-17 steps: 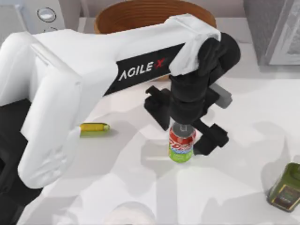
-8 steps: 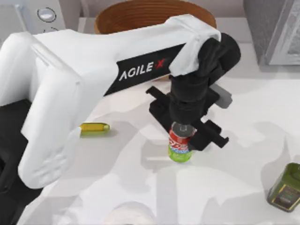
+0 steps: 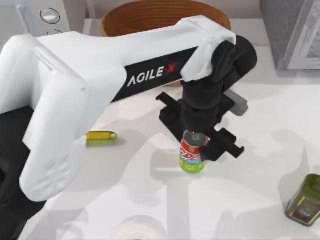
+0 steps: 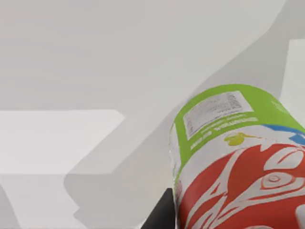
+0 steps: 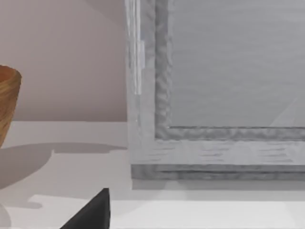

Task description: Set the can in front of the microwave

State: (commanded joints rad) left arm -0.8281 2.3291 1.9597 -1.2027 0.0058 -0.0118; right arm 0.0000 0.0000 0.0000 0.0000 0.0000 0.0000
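The can point(image 3: 192, 156), red above and green below, stands upright on the white table near the middle. My left gripper point(image 3: 196, 142) reaches down over its silver top and is shut on the can, one black finger on each side. Up close in the left wrist view, the can point(image 4: 238, 157) has a dark finger point(image 4: 162, 217) against its side. The microwave point(image 3: 25, 17), light grey with a round dial point(image 3: 49, 15), sits at the far left corner, partly hidden behind my left arm. My right arm is parked off to the right.
A brown wooden bowl point(image 3: 150, 15) stands at the back behind my left arm. A small yellow-green cylinder point(image 3: 101, 137) lies left of the can. An olive-green tin point(image 3: 305, 202) sits front right. A darker grey box point(image 3: 292, 30) fills the back right corner.
The left gripper's fingers have closed in from a wider spread onto the can. The can has shifted very slightly.
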